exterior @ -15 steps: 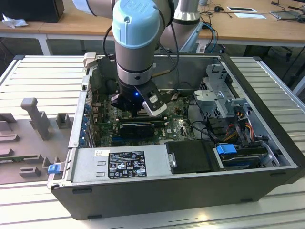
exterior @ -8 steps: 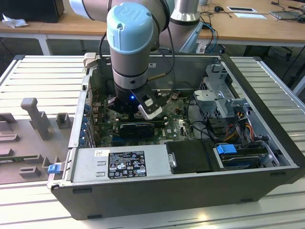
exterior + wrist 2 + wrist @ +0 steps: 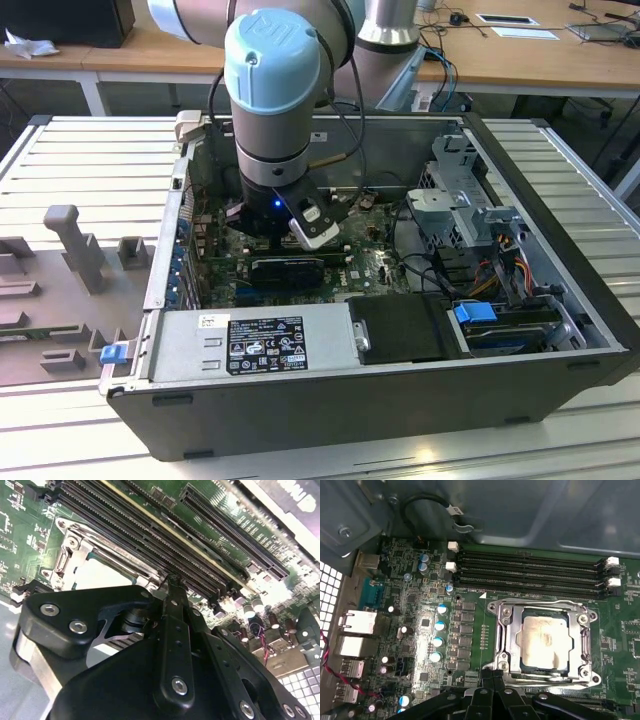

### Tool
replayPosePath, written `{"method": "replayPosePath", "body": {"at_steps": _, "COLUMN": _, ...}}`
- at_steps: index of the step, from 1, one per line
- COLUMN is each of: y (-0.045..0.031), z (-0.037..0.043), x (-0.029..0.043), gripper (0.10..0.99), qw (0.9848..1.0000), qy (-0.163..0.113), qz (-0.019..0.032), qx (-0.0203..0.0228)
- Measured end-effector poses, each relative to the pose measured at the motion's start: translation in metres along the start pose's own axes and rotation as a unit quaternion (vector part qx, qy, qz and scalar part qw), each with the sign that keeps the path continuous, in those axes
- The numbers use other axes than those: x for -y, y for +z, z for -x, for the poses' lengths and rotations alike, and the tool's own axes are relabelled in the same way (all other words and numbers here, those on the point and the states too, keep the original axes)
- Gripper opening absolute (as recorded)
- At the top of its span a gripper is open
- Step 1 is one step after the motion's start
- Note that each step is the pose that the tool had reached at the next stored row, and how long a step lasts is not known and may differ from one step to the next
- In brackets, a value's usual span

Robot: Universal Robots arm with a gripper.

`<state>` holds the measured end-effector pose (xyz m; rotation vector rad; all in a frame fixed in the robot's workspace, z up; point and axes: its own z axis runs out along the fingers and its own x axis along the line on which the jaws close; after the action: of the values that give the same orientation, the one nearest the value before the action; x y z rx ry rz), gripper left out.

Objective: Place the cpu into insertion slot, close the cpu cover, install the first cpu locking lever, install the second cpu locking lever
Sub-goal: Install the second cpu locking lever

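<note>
In the first wrist view the pale cpu (image 3: 545, 639) lies flat in the insertion slot (image 3: 496, 608), a square socket with a silver rim. The cpu cover (image 3: 512, 630), a silvery frame, is folded down around the chip. My gripper (image 3: 492, 672) is shut, its black fingertips together just outside one corner of the socket, with nothing visible between them. In the second wrist view the gripper (image 3: 169, 582) tip hovers beside the socket (image 3: 70, 555), and the cpu (image 3: 102, 575) shows pale behind the fingers. In the exterior view the gripper (image 3: 300, 235) reaches down inside the computer case.
Long black memory slots (image 3: 530, 575) run along one side of the socket. A row of capacitors (image 3: 440, 625) stands on another side. In the exterior view a power supply (image 3: 250, 340) and a drive cage (image 3: 460, 200) crowd the case, with a grey fixture tray (image 3: 60, 280) outside.
</note>
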<state>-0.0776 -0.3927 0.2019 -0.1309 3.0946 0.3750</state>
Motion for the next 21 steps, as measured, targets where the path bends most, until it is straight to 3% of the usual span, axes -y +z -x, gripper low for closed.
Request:
{"method": "replayPosePath", "body": {"at_steps": 13, "y": 0.0051, "z": -0.0017, "x": -0.004, "gripper": 0.106, "qw": 1.0, "qy": 0.0, "qz": 0.0025, "qx": 0.0001}}
{"method": "replayPosePath", "body": {"at_steps": 15, "y": 0.0028, "z": -0.0018, "x": -0.0047, "gripper": 0.106, "qw": 1.0, "qy": 0.0, "qz": 0.0034, "qx": 0.0003}}
{"method": "replayPosePath", "body": {"at_steps": 21, "y": -0.0164, "z": -0.0019, "x": -0.0096, "gripper": 0.106, "qw": 1.0, "qy": 0.0, "qz": 0.0037, "qx": 0.0003}}
